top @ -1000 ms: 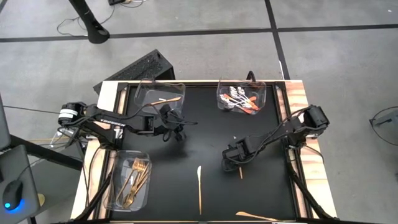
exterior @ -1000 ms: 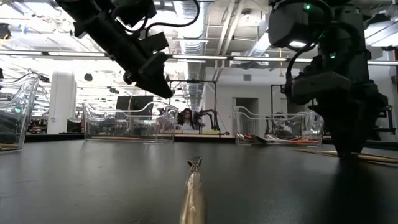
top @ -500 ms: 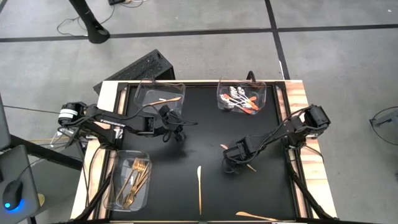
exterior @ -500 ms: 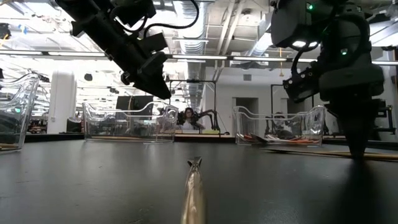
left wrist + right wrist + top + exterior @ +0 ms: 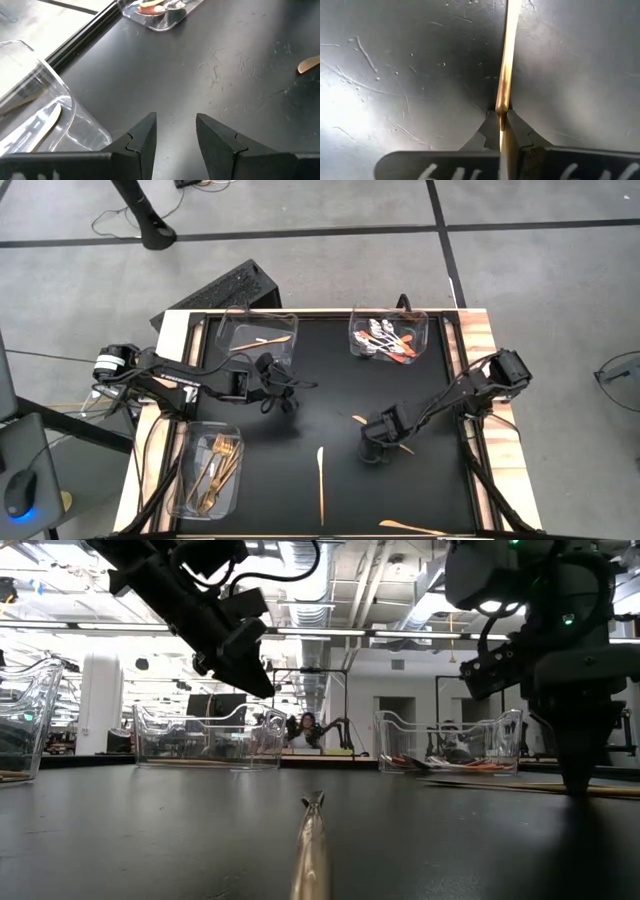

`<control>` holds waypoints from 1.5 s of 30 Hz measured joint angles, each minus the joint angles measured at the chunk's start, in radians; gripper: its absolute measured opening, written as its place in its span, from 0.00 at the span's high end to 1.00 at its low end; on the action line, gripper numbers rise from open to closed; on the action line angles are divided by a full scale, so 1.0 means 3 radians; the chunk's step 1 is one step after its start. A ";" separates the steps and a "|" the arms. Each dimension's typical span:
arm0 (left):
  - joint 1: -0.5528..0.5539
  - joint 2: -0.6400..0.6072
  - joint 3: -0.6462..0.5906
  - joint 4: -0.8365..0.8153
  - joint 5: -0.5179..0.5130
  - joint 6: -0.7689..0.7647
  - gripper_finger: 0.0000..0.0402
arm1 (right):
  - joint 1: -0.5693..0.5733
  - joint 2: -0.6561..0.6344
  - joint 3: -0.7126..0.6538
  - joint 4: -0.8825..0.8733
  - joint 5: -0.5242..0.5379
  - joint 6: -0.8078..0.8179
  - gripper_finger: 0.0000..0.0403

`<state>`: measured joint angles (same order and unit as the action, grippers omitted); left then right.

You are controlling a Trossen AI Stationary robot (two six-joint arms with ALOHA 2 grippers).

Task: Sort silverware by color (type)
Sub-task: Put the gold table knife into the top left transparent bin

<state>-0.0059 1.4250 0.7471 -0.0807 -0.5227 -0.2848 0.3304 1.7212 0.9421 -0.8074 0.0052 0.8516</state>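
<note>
A sorting job part done: on the black table (image 5: 330,380), three gold knives are not yet in a tray, one at 5 o'clock by the near edge (image 5: 410,527), one at 6 o'clock lying loose (image 5: 321,478), and a third (image 5: 506,65) pinched between the closed jaws of the right gripper (image 5: 379,448), low over the mat just right of centre, the knife's tip showing beside it. At 8 o'clock a clear tray (image 5: 184,480) already holds a heap of gold forks (image 5: 218,470). Nearer the middle at 9 o'clock the left gripper (image 5: 284,395) hangs above the table, jaws parted a narrow way and holding nothing. Farther off, the tray at 11 o'clock (image 5: 228,322) contains a single pale gold knife (image 5: 272,339), by the look of it the destination for the others, while the tray at 1 o'clock (image 5: 424,322) carries the silver spoons with orange-red handles (image 5: 385,340). Judged from this, forks and spoons look sorted; knives remain.
</note>
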 joint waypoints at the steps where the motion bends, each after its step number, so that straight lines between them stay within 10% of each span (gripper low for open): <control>1: 0.0000 0.0000 0.0000 0.0000 -0.0004 0.0000 0.69 | 0.0014 -0.0005 0.0000 0.0000 0.0004 0.0001 0.98; 23: 0.0038 0.0000 0.0001 0.0724 0.0183 0.0524 0.69 | -0.0110 -0.1029 -0.0013 0.0448 0.0900 -0.0168 0.96; 45: 0.0037 0.0000 0.0001 0.0299 0.0047 0.0206 0.69 | -0.0161 -0.0006 0.0014 0.0083 0.0328 0.0521 0.60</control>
<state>0.0051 1.4250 0.7475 0.0090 -0.5085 -0.2231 0.2821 1.7195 0.9463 -0.7826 0.1036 1.0079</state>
